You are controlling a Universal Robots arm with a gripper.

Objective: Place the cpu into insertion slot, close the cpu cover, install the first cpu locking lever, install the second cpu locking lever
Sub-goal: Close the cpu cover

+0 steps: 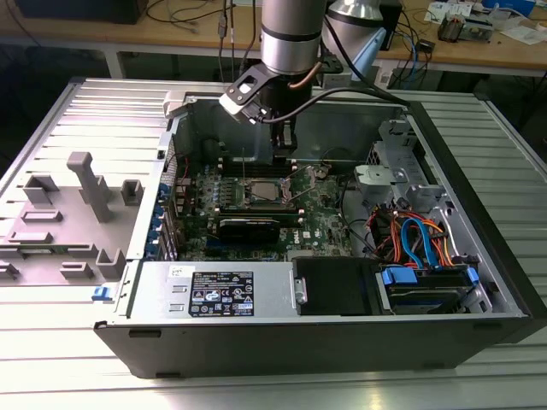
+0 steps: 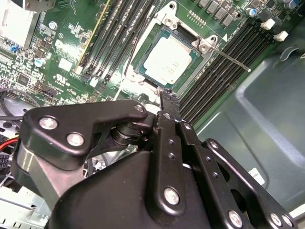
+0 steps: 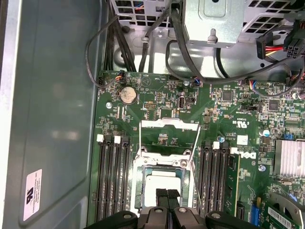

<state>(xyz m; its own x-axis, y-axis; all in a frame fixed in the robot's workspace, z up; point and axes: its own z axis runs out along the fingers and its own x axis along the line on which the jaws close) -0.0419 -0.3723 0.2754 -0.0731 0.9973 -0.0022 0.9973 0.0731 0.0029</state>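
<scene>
Pincer (image 3: 167,194), closed, hovers at edge of seated cpu (image 3: 155,183); cpu cover (image 3: 169,124) raised.

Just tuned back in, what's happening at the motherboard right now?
The arm's hand, fingers together and carrying nothing, hovers at the edge of the insertion slot. The cpu lies in the slot. The cpu cover looks swung open beyond it, and a thin locking lever sticks out over the memory slots, apparently unlatched.
</scene>
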